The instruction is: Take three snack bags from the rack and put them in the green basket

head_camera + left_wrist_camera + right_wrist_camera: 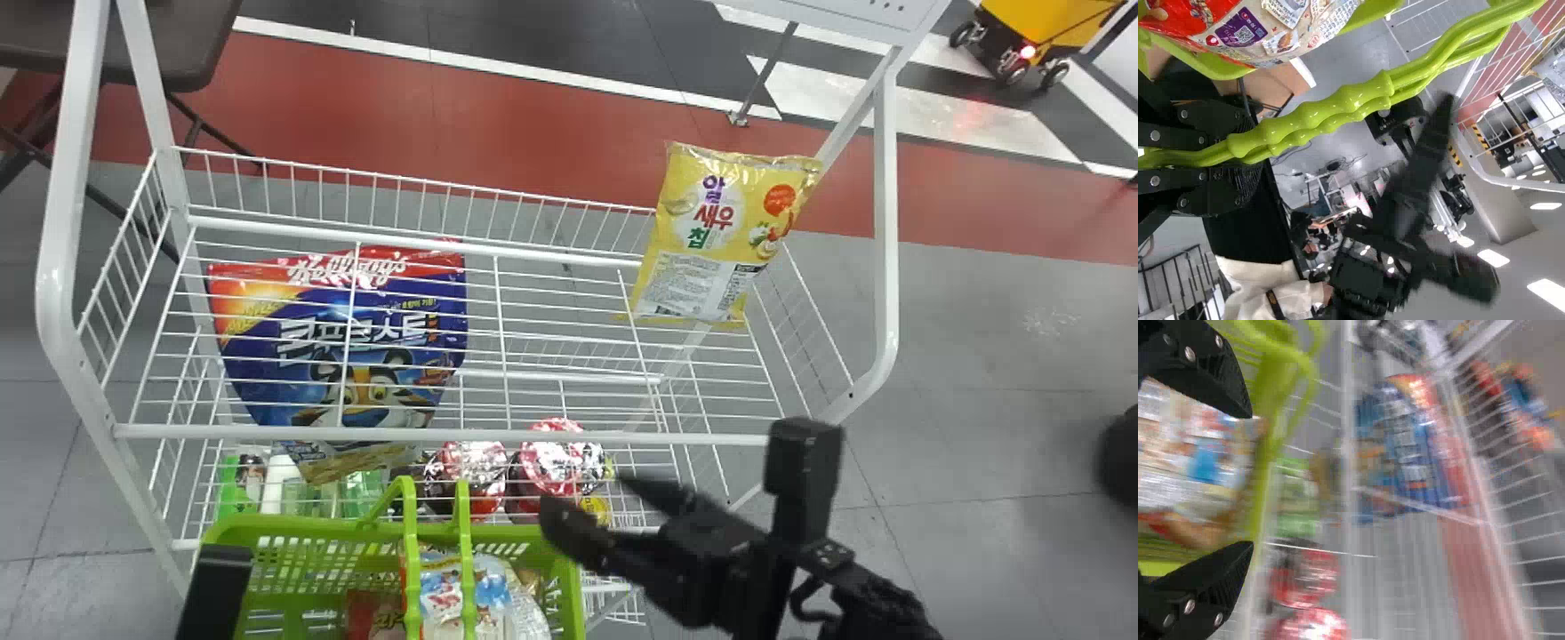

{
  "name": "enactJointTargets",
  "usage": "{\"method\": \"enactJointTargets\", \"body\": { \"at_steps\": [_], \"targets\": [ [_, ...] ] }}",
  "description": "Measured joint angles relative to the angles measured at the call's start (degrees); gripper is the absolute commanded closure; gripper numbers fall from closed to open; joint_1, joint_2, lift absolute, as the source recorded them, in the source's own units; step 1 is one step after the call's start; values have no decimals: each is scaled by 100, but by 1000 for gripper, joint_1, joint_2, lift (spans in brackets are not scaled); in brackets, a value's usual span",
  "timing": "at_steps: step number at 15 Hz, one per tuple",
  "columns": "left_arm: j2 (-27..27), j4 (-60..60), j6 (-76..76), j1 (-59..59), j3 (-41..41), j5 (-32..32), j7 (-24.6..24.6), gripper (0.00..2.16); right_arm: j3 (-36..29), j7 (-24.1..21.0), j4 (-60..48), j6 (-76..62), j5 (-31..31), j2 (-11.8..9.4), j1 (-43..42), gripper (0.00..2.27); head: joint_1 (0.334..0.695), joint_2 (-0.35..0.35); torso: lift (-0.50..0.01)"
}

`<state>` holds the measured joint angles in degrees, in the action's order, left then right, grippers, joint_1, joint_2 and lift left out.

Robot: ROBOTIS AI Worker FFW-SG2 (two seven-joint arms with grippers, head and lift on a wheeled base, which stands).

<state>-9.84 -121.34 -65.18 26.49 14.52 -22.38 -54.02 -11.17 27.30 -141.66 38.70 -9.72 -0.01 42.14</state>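
Left end effector (216, 582) pinches ridged handles (1355, 100) of the latticed basket (569, 587) — right end effector (582, 489) spread nearby, wire rack (58, 276) bars crossing a glossy blue bag (382, 338).

A white wire rack (533, 436) is holding goods; a blue-and-red snack bag (391, 329) is showing through its wires at left; a yellow snack bag (707, 231) is tilting at right; red-topped packages (556, 462) are sitting lower.
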Motion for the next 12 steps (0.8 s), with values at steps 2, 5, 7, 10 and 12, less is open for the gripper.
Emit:
{"method": "enactJointTargets", "body": {
  "at_steps": [2, 5, 7, 10, 12],
  "targets": [
    [7, 16, 0, -13, 3, -10, -2, 1673, 234, -245, 167, -1799, 12, 1, 316, 66, 695, -350, -11],
    [3, 28, 0, -23, -11, -12, -1, 1673, 682, -619, 553, -3365, 216, 1, 554, 83, 695, -350, -11],
    [-2, 31, 0, -28, -28, -15, -11, 1673, 921, -876, 734, -3789, 386, 1, 649, 120, 695, -350, -11],
    [-10, 31, 0, -29, -45, -24, -12, 1673, 1021, -1288, 767, -3998, 432, 1, 838, 127, 695, -350, -11],
    [-24, 31, 0, -27, -63, -37, -39, 1673, 1002, -1452, 675, -4106, 436, 1, 936, 127, 695, -350, -11]
  ]
}}
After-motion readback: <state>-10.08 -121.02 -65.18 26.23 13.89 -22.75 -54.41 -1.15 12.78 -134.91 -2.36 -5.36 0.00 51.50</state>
